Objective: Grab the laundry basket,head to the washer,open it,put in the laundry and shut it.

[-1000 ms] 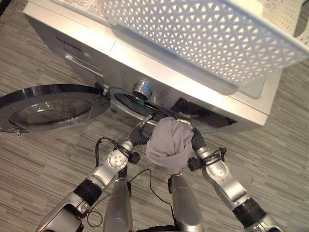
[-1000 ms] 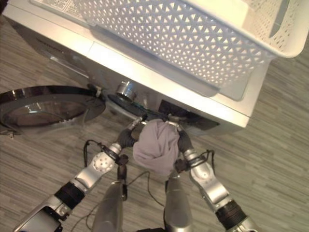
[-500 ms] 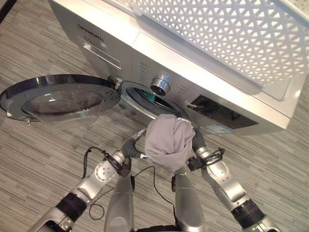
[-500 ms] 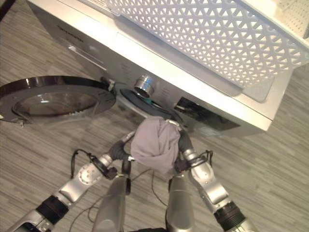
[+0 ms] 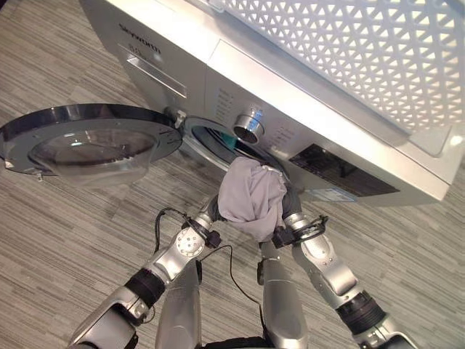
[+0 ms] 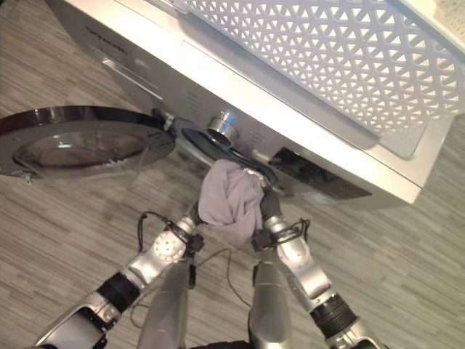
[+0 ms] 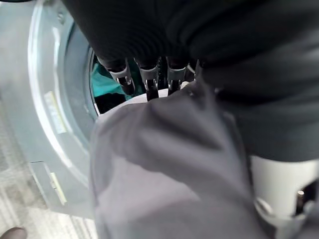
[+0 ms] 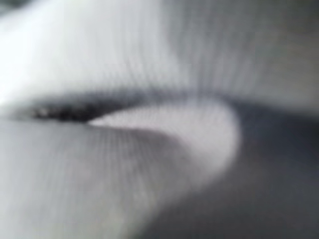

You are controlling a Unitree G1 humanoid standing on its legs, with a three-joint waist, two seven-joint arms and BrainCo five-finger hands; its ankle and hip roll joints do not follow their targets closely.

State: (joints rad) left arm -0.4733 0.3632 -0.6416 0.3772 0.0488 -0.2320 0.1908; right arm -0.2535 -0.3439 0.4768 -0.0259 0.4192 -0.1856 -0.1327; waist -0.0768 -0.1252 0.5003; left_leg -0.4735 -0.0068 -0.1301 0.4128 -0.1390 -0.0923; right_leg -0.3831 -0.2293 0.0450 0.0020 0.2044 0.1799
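Overhead, the silver front-loading washer [image 5: 218,65] carries the white lattice laundry basket [image 5: 349,58] on its top, parked there, I judge, so both arms are free for loading. Its round glass door [image 5: 87,142] is swung fully open to the robot's left, leaving the drum opening [image 5: 218,142] clear, with something teal already inside. Right at the opening's rim, the bunched grey garment [image 5: 251,196] is pressed between the left hand [image 7: 144,82], its fingers straight against the cloth, and the right hand [image 5: 289,203], whose fingers are nearly closed.
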